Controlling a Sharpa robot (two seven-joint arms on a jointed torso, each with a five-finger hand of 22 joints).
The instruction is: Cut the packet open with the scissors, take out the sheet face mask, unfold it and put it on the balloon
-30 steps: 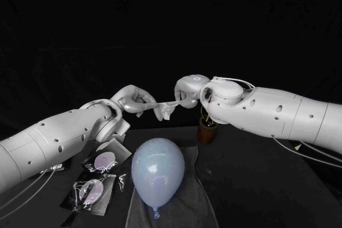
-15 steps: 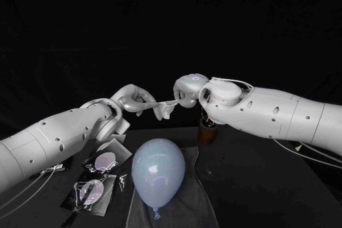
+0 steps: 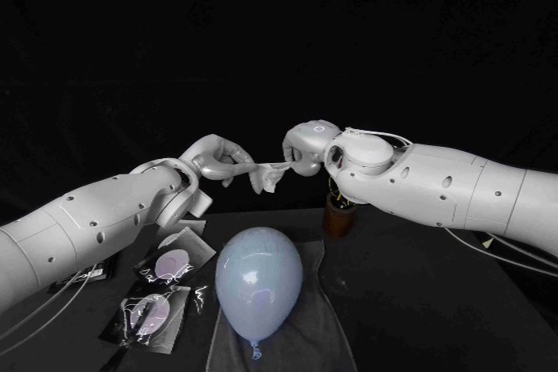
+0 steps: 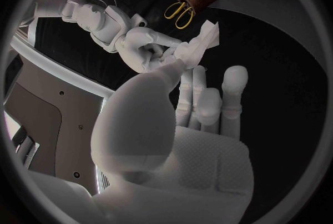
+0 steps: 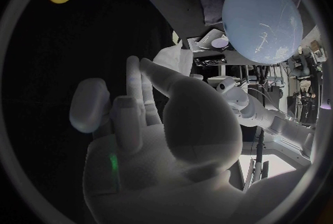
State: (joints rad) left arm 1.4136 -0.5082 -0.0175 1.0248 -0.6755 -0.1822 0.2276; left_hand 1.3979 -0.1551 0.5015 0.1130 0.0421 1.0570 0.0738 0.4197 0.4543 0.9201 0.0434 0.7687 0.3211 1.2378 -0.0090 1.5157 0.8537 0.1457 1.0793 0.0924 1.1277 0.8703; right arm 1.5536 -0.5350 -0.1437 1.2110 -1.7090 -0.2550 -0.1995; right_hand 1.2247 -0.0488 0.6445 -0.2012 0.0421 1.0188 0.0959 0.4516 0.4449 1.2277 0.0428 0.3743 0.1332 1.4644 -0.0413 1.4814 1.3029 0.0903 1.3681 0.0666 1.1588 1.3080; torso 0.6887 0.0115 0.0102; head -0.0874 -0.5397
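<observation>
Your left robot hand (image 3: 218,164) and right robot hand (image 3: 307,150) both pinch the folded sheet mask (image 3: 270,177) between them, up in the air — the balloon (image 3: 258,279) lies below them on a cloth (image 3: 316,332).

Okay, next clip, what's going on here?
The left robot hand and right robot hand pinch the folded sheet face mask between them in the air. The balloon lies on a grey cloth below, not yet covered. Packets lie beside it, and the scissors stand in a brown holder.
</observation>
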